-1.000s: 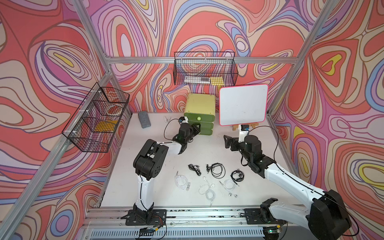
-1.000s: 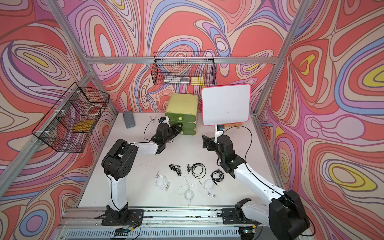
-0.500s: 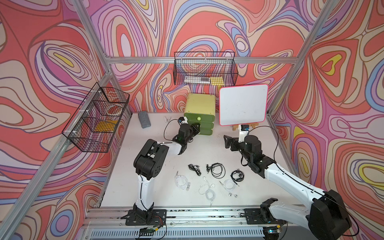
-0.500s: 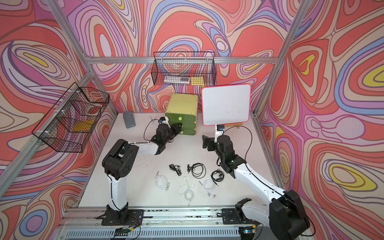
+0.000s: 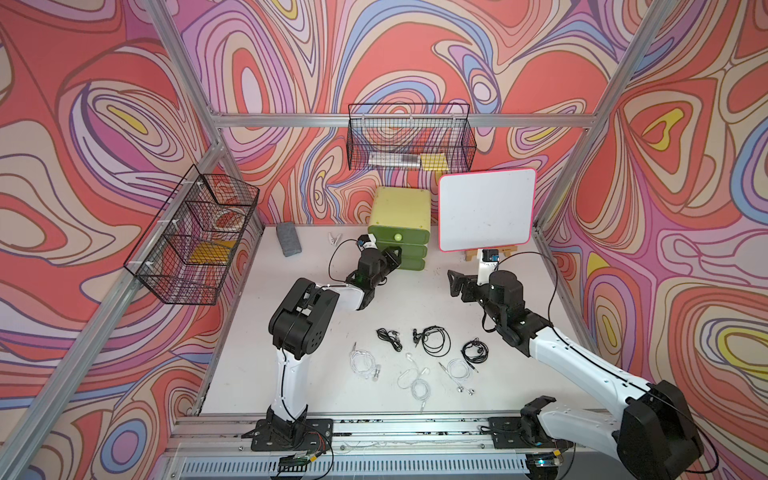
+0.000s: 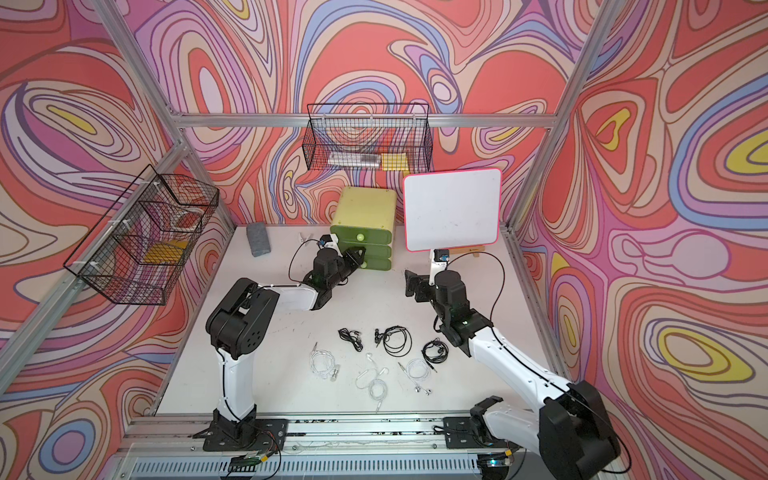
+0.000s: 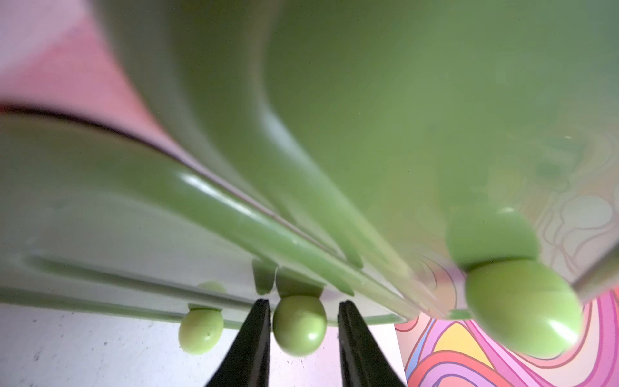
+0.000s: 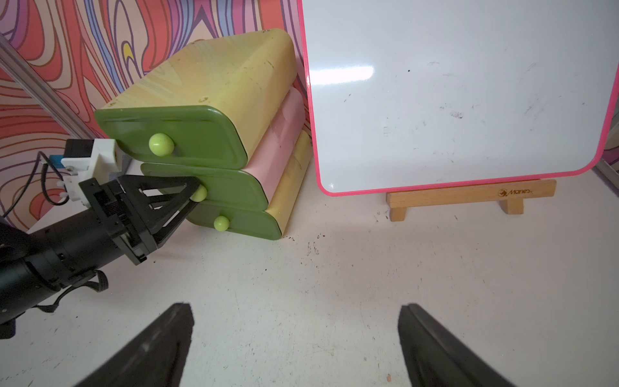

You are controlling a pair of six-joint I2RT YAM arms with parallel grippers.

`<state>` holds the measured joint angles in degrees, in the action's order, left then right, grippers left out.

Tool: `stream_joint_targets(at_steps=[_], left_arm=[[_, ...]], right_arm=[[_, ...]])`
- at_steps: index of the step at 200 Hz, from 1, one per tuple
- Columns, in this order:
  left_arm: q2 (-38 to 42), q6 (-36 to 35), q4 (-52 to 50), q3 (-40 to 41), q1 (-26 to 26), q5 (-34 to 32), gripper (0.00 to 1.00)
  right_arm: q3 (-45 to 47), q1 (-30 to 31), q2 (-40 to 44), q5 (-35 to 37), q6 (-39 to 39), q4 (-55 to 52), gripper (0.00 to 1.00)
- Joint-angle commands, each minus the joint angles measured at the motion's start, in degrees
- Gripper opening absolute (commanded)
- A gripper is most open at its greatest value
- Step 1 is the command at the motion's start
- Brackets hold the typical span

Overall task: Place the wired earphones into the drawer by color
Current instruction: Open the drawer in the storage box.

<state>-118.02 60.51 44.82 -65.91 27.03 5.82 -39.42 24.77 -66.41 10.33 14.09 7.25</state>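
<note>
**Two fingers around a knob, no hold yet**

Two black fingers (image 7: pixel 251 351) of the left claw (image 7: pixel 303 303) stood partly open on either side of the middle knob (image 7: pixel 299 330) of the drawer (image 8: pixel 214 77). Thin gaps showed, so nothing was gripped. The right claw (image 8: pixel 296 307) hung wide open and empty over the tabletop (image 8: pixel 335 251), off to one side of the left claw. The wired earphones (image 5: pixel 434 340), three black and three white coils, lay nearer the arm bases than both claws; no red set showed.

The knob looked round and glossy, so an off-centre pinch would likely slip off. With nothing bracing the cabinet, a pull might drag the whole stack forward or nudge the whiteboard (image 8: pixel 469 100) just beside it.

The drawer fronts and knobs pointed toward the left claw. Each front's long axis ran crosswise to the claw's reach.
</note>
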Motion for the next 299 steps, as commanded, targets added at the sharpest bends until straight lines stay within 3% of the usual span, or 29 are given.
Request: stream_joint_targets(at_steps=[1,33,93,299], left_arm=[[-1.2,0.2,1.8,-0.1,0.3,0.0,0.34],[-1.4,0.2,1.8,-0.2,0.3,0.1,0.32],[-1.0,0.1,1.9,0.1,0.3,0.1,0.22],[7.8,-0.4,3.7,9.1,2.8,-1.5,0.19]], right_arm=[[0.7,-0.3,0.9,0.6,0.0,1.0,0.98],[0.8,-0.3,1.0,0.6,0.0,1.0,0.98],[0.8,-0.3,1.0,0.7,0.0,1.0,0.98],[0.8,-0.3,1.0,0.8,0.0,1.1,0.98]])
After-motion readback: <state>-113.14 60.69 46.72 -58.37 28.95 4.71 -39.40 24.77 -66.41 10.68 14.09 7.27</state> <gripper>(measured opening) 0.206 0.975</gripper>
